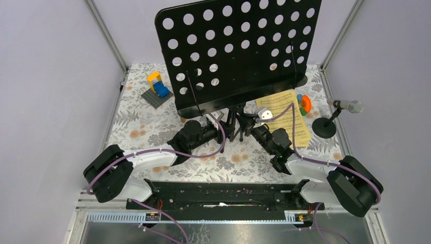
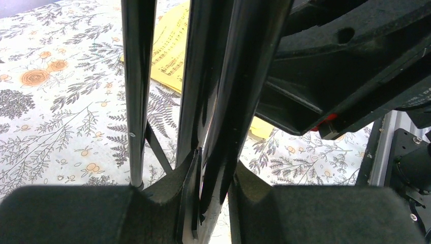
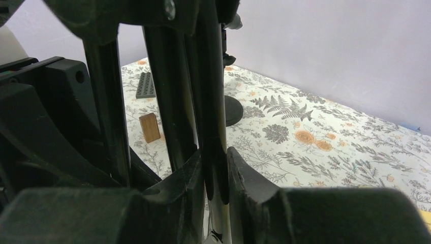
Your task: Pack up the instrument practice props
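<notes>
Folding step: left gripper (image 2: 211, 175) clamps a tripod leg (image 2: 226, 101) of the music stand (image 1: 239, 51) and right gripper is opening around a leg; next, we likely draw the legs together.

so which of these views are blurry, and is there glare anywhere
top external: evenly lit and sharp, no glare; left wrist: near fingers dark and soft, bright streaks on the glossy tripod legs; right wrist: fingers blurred, tablecloth behind crisp

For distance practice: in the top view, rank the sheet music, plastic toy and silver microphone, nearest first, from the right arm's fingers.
1. sheet music, close on the right
2. plastic toy, beyond the pages
3. silver microphone, at the right edge
</notes>
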